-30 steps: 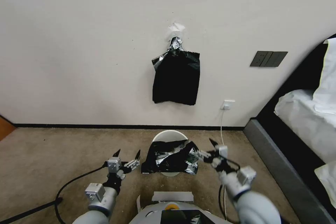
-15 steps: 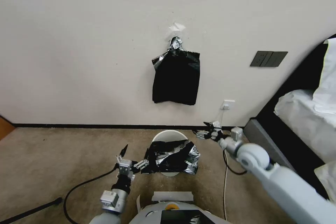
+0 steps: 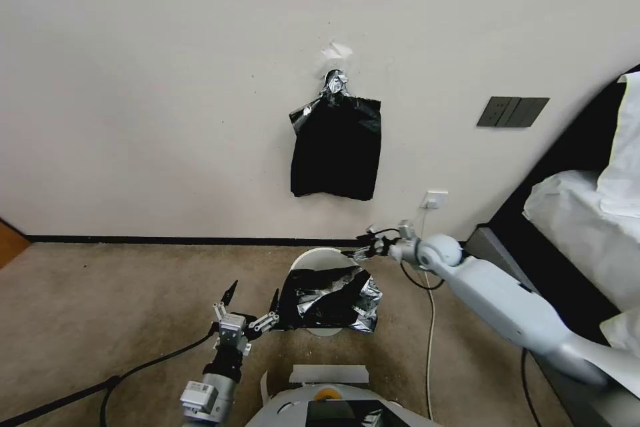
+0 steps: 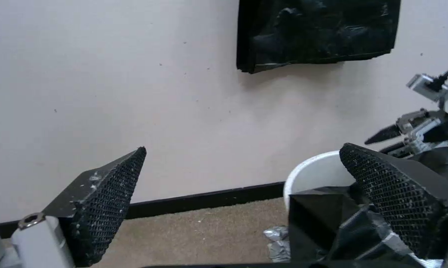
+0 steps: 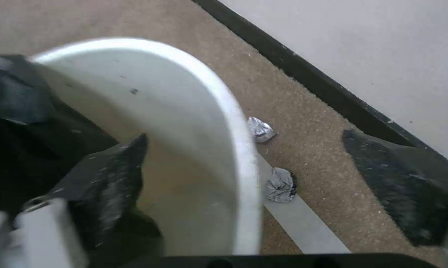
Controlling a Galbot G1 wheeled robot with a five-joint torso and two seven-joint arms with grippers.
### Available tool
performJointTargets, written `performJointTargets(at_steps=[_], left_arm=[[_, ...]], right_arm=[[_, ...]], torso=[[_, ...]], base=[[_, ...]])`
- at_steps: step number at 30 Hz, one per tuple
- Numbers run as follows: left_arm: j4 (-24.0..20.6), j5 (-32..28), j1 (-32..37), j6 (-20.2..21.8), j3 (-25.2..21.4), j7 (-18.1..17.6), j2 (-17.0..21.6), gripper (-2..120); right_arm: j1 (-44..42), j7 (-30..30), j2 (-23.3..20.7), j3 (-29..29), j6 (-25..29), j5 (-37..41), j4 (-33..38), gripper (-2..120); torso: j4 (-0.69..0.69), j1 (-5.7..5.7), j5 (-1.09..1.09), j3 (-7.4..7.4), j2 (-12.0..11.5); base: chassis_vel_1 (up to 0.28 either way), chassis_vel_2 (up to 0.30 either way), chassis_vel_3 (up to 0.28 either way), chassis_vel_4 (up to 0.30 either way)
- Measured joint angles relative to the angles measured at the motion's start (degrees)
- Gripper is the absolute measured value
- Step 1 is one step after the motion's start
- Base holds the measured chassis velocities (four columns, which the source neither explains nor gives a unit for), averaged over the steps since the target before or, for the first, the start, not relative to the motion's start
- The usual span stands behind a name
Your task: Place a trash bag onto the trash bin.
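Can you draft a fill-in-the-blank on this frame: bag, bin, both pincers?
1. The trash bag lies crumpled across the near part of the trash bin's ____.
2. The right pincer, fingers open, straddles the bin's ____ rim, by the wall.
3. The left pincer is ____, one finger against the bag's edge.
4. The bundle of bags hangs on the ____.

Missing words: opening; far; open; wall

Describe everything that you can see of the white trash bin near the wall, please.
The trash bin is a small round cream-white bucket of smooth plastic, standing upright on the brown carpet close to the wall. It has no lid. The crumpled glossy black trash bag covers its near part; the far rim is bare. The right gripper, open, straddles the far rim, one finger inside and one outside. The left gripper, open, is at the bag's left edge.
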Motion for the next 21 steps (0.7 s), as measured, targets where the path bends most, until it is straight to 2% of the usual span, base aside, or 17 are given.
performJointTargets(at_steps=[1,3,4,7,8,12,13,15,16,19,20,21], left_arm=[[0.0,0.0,0.0,0.0,0.0,0.0,0.0,100],[0.17,-0.57,-0.14,0.19,-0.51,-0.22,-0.22,100],[0.17,-0.57,-0.14,0.19,-0.51,-0.22,-0.22,100],[0.16,-1.2,-0.09,0.37,-0.57,-0.29,-0.3,100],[0.16,-1.37,-0.19,0.47,-0.58,-0.31,-0.25,100],[0.15,-1.72,-0.54,0.81,-0.61,-0.38,-0.12,100],[0.11,-1.91,-0.72,1.05,-0.6,-0.4,-0.02,100],[0.04,-2.11,-0.87,1.28,-0.57,-0.42,0.08,100],[0.04,-2.11,-0.87,1.28,-0.57,-0.42,0.08,100],[-0.02,-2.37,-0.94,1.4,-0.52,-0.46,0.16,100],[-0.02,-2.37,-0.94,1.4,-0.52,-0.46,0.16,100],[-0.03,-2.49,-0.96,1.44,-0.51,-0.48,0.2,100]], right_arm=[[0.0,0.0,0.0,0.0,0.0,0.0,0.0,92],[0.54,-0.21,0.79,-0.79,1.02,0.0,-2.55,82],[0.54,-0.21,0.79,-0.79,1.02,0.0,-2.55,82],[0.61,-0.77,0.96,-1.53,1.78,0.08,-3.57,69],[0.59,-0.98,0.96,-1.75,1.99,0.09,-3.61,63],[0.4,-1.18,0.96,-2.1,2.22,0.1,-3.5,54],[0.28,-1.22,0.95,-2.25,2.34,0.1,-3.31,46],[0.11,-1.22,0.94,-2.41,2.51,0.1,-3.01,37],[0.11,-1.22,0.94,-2.41,2.51,0.1,-3.01,37],[-0.11,-1.22,0.69,-2.5,2.65,0.1,-2.64,24],[-0.11,-1.22,0.69,-2.5,2.65,0.1,-2.64,24],[-0.29,-1.15,0.55,-2.5,2.78,0.16,-2.44,18]], torso=[[0.0,0.0,0.0,0.0,0.0],[-0.01,0.0,-0.01,0.0,0.0],[-0.01,0.0,-0.01,0.0,0.0],[-0.01,0.0,0.0,0.0,0.0],[-0.01,0.0,0.0,0.0,0.0],[-0.01,0.0,-0.01,0.0,0.0],[-0.01,0.0,0.0,0.0,0.0],[0.0,0.0,0.0,0.0,0.0],[0.0,0.0,0.0,0.0,0.0],[0.0,0.0,-0.01,0.0,0.0],[0.0,0.0,-0.01,0.0,0.0],[-0.01,0.0,0.0,0.0,0.0]], base=[[0.0,0.0,0.0,0.0],[0.0,0.0,0.0,0.0],[0.0,0.0,0.0,0.0],[0.0,0.0,0.0,0.0],[0.0,0.0,0.0,0.0],[0.0,0.0,0.0,0.0],[0.0,0.0,0.0,0.0],[0.0,0.0,0.0,0.0],[0.0,0.0,0.0,0.0],[0.0,0.0,0.0,0.0],[0.0,0.0,0.0,0.0],[0.0,0.0,0.0,0.0]])
